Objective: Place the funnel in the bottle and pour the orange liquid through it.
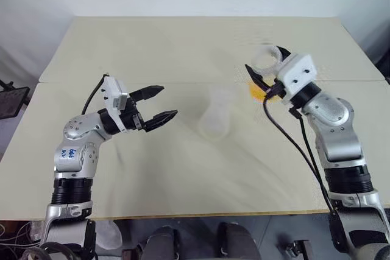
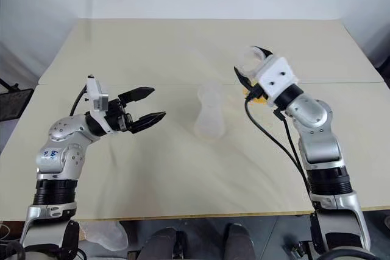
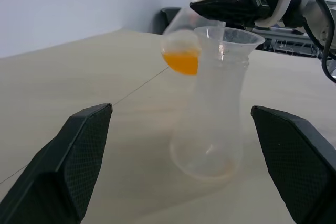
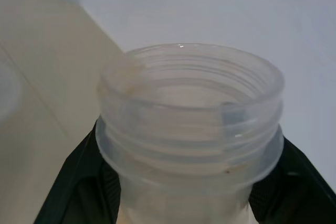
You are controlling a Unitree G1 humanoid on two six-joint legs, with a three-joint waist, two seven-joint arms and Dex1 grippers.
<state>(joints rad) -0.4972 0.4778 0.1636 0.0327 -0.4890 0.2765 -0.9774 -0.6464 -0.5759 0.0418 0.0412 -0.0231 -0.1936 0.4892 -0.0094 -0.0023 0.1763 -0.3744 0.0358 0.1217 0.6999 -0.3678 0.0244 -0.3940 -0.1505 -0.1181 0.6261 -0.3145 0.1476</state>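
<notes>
The hazy bottle (image 1: 216, 119) stands upright mid-table, and the see-through funnel (image 3: 229, 38) sits in its mouth. My left gripper (image 1: 166, 101) is open, level with the bottle and a short way to its left, touching nothing. My right gripper (image 1: 268, 64) is raised to the bottle's right and shut on the neck of a clear flask (image 3: 189, 24). That flask is tilted, and the orange liquid (image 1: 256, 91) pools in its low, rounded base. The right wrist view looks onto the flask's threaded mouth (image 4: 191, 114), with a black finger (image 4: 79, 182) on each side.
The beige table (image 1: 183, 175) runs wide around the bottle, with a seam across its middle. Black cables (image 1: 292, 138) hang from my right wrist over the table's right part. The front edge lies close below both arms.
</notes>
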